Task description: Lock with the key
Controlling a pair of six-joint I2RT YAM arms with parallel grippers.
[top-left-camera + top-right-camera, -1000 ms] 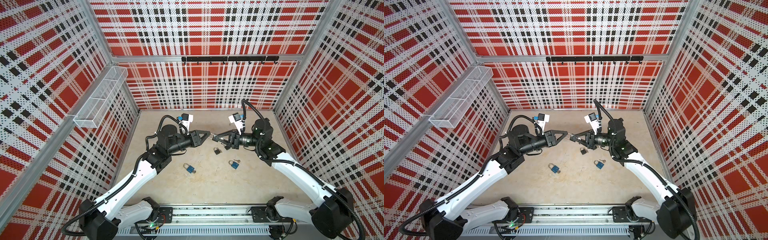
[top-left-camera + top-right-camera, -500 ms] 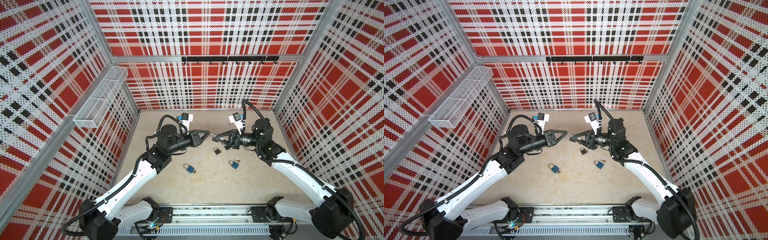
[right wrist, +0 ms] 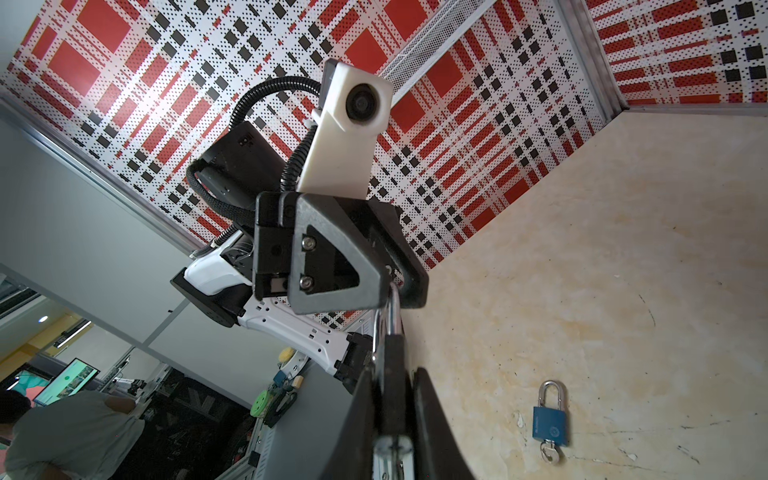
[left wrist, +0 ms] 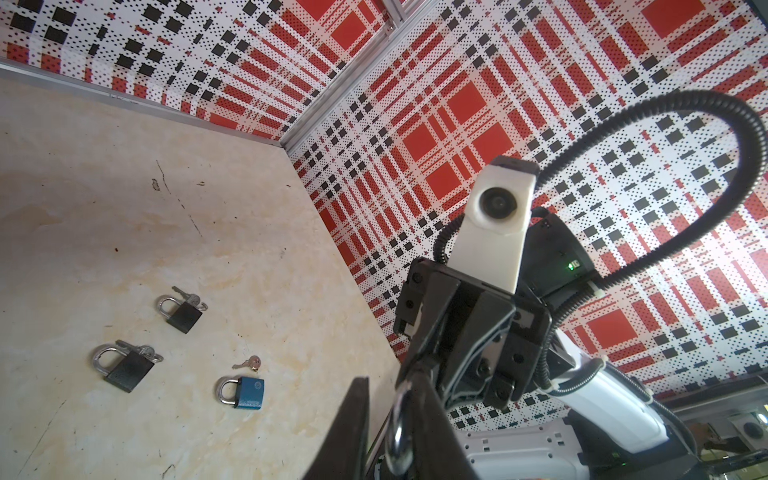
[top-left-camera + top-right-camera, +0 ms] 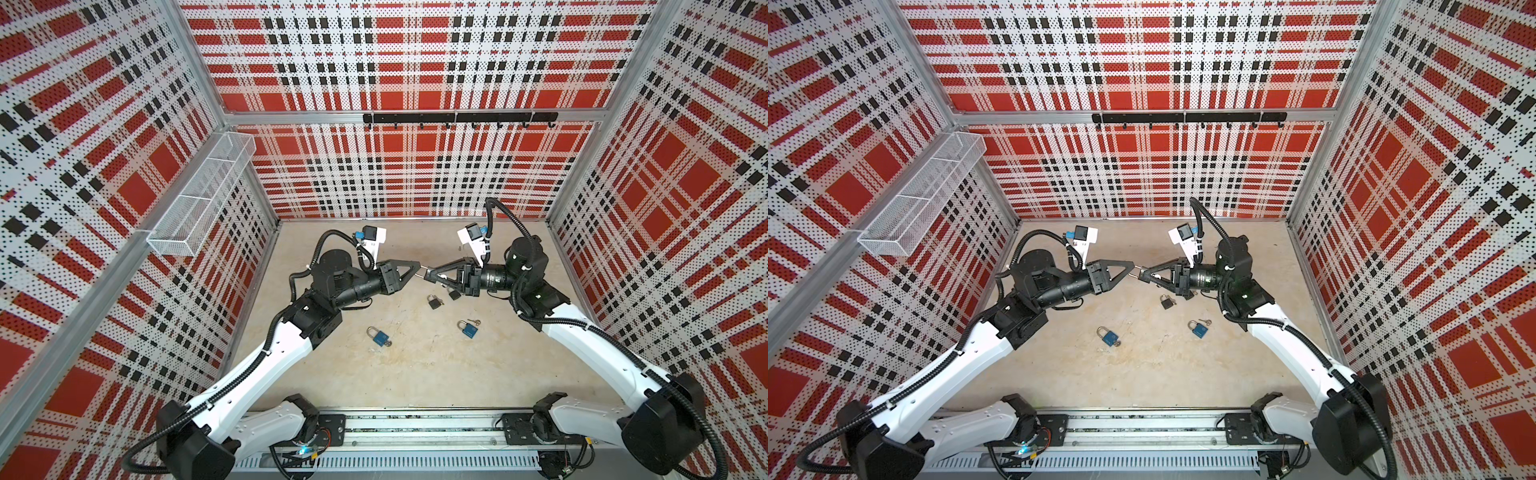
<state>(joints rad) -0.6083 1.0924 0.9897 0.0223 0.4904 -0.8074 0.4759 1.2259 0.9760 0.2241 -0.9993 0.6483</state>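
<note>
A black padlock (image 3: pixel 392 357) hangs in mid-air between my two grippers, above the middle of the floor. My right gripper (image 3: pixel 392 380) (image 5: pixel 431 275) (image 5: pixel 1143 275) is shut on its black body. A silver key (image 3: pixel 391 452) sticks out of the body's underside between those fingers. My left gripper (image 4: pixel 388 380) (image 5: pixel 419 270) (image 5: pixel 1132 266) faces it tip to tip and is closing on the silver shackle (image 4: pixel 399 432) (image 5: pixel 424 272). In the left wrist view the shackle lies against one finger.
On the floor lie two black padlocks (image 5: pixel 434 301) (image 5: pixel 454 295) with keys. Nearer the front are two blue padlocks (image 5: pixel 379 336) (image 5: pixel 468 328), one with a loose key (image 4: pixel 249 363) beside it. A wire basket (image 5: pixel 199 199) hangs on the left wall. A hook rail (image 5: pixel 457 118) runs along the back wall.
My left gripper's jaws have narrowed onto the shackle. Neither arm has visibly shifted, and the right grip is unchanged.
</note>
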